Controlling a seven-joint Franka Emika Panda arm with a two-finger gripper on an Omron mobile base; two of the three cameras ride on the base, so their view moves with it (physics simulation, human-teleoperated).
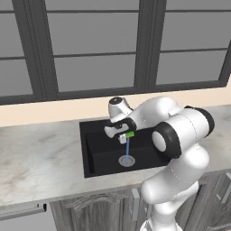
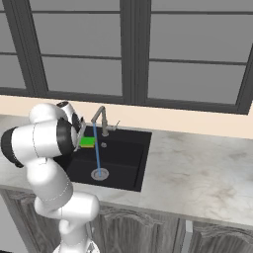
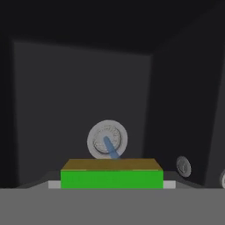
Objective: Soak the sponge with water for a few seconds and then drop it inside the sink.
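The sponge [image 3: 111, 178] sits clamped between the gripper's [image 1: 126, 136] fingers, its green face toward the hand camera and its long axis running across the jaws, from one finger to the other. It hangs over the sink [image 1: 100, 155], above the basin floor and a little to one side of the drain [image 3: 107, 139], which lies straight ahead of the hand, past the sponge's far edge. The water [image 2: 97, 148] falls from the faucet [image 2: 100, 117] onto the drain; in the right base view it passes just beside the sponge, in the left one it shows directly below the sponge, and I cannot tell whether it wets it. Since the drop point is directly below, my judgement is that letting go needs no sideways travel. No brand, label or writing can be read anywhere.
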